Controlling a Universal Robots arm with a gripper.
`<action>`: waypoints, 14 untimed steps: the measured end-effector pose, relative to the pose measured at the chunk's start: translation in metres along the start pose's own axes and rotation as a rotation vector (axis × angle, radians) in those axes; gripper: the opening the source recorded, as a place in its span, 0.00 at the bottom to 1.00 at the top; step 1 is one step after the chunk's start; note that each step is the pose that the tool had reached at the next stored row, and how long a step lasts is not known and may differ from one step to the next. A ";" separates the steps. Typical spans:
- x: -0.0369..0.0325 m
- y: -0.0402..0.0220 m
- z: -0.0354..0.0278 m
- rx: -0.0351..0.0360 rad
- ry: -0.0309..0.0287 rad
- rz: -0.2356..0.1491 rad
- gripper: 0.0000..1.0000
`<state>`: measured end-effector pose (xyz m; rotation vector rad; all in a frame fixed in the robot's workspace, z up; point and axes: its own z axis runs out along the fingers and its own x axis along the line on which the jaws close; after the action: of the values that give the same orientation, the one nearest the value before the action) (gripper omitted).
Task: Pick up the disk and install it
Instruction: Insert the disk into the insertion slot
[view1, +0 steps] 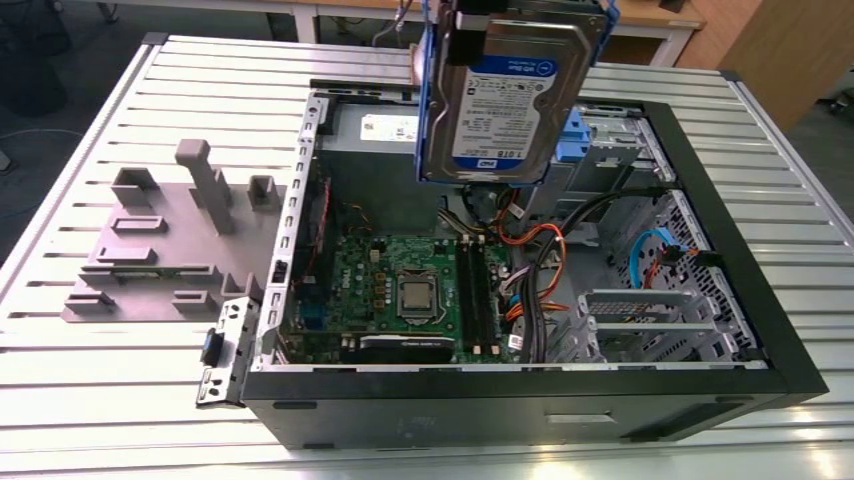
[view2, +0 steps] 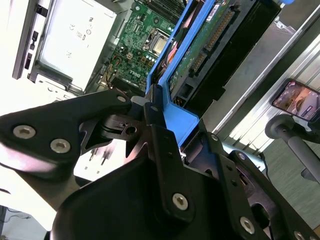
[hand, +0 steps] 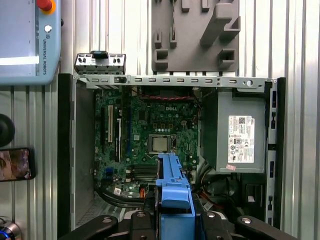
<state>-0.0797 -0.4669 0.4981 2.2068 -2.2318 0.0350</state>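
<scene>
The disk (view1: 501, 95), a silver hard drive with a white-and-blue label in a blue caddy, hangs upright above the open computer case (view1: 747, 300). It sits over the back part of the case, above the motherboard (view1: 400, 290). My gripper (view1: 467, 40) is shut on the disk's upper edge. In the second wrist view the black fingers (view2: 162, 150) clamp the blue caddy (view2: 172, 107), and the drive's circuit-board side (view2: 210, 35) faces the camera. In the first wrist view the caddy (hand: 172, 185) points down toward the motherboard (hand: 145, 135).
A grey power-supply box (hand: 240, 135) fills one back corner of the case. Cables (view1: 541, 270) and a metal drive cage (view1: 647, 320) lie at the exterior view's right. A grey fixture plate (view1: 160, 240) stands on the slatted table at the exterior view's left. A phone (hand: 15, 164) lies beside the case.
</scene>
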 end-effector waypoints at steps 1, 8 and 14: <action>0.0000 -0.0003 0.0000 0.0000 0.0001 0.000 0.36; 0.0000 -0.0018 0.0000 0.0000 0.0000 0.000 0.36; 0.0000 -0.0031 0.0000 0.0000 0.0000 0.000 0.36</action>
<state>-0.0766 -0.4669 0.4981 2.2067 -2.2318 0.0350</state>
